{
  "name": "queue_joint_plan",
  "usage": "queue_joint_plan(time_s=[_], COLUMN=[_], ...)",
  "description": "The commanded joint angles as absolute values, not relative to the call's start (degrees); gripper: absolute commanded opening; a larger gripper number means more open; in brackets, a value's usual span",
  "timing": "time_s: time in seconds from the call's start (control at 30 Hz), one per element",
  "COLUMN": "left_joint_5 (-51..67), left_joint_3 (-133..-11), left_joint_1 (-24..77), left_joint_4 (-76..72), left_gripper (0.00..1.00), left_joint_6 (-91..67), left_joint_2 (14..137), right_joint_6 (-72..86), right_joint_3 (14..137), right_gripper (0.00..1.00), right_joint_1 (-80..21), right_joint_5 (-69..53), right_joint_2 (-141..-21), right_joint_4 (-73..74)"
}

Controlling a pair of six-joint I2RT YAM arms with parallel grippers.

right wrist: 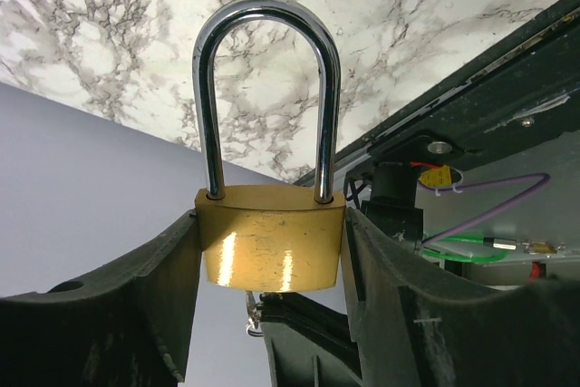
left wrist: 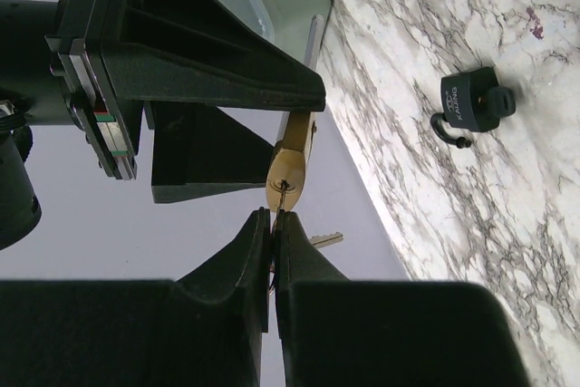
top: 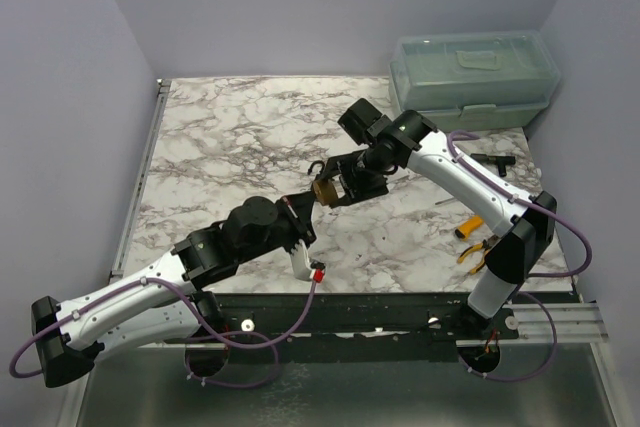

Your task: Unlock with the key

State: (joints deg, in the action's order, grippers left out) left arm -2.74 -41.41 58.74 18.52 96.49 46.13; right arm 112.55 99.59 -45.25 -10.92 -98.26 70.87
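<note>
Left wrist view: key [left wrist: 285, 197] is mostly hidden, pinched btwn the fingers of the clenched left gripper [left wrist: 272, 217]. Only a bit shows at the bottom of the brass padlock [left wrist: 292, 162]. A 2nd key [left wrist: 326, 240] pokes out beside it. Right gripper [right wrist: 272, 224] squeezes the padlock's sides, up over the marble table [top: 230, 127], near the middle. Body is shiny gold w/ small scratches. Silver loop [right wrist: 267, 6] has both legs down in it.
</note>
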Motion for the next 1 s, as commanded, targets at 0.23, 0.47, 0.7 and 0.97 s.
queue_joint_plan(time_s=[0.23,0.47,0.7,0.97], left_joint_5=[0.53,3.11,5.26,6.80], left_joint_3=[-40.10,-41.19,-41.65,-43.46], left_joint_1=[59.86,59.85,59.89,59.85], left_joint_4=[21.36,21.72,21.71,21.65], left_gripper=[0.00,0.00,0.00,0.03], left_joint_6=[96.11,95.22,95.53,94.21], left_joint_2=[45.41,47.49,50.22,51.80], right_joint_6=[113.01,113.04,111.58,109.69], right_joint_3=[101.46,100.59,103.03,104.08], right_gripper=[0.00,0.00,0.00,0.00], right_joint_1=[-45.26,-45.26,-45.26,-45.35], right_joint_5=[-16.10,-15.44,-15.95,-15.43], right_joint_2=[-97.12,-96.54,-98.26,-99.11], right_joint_4=[66.22,66.59,67.53,68.98])
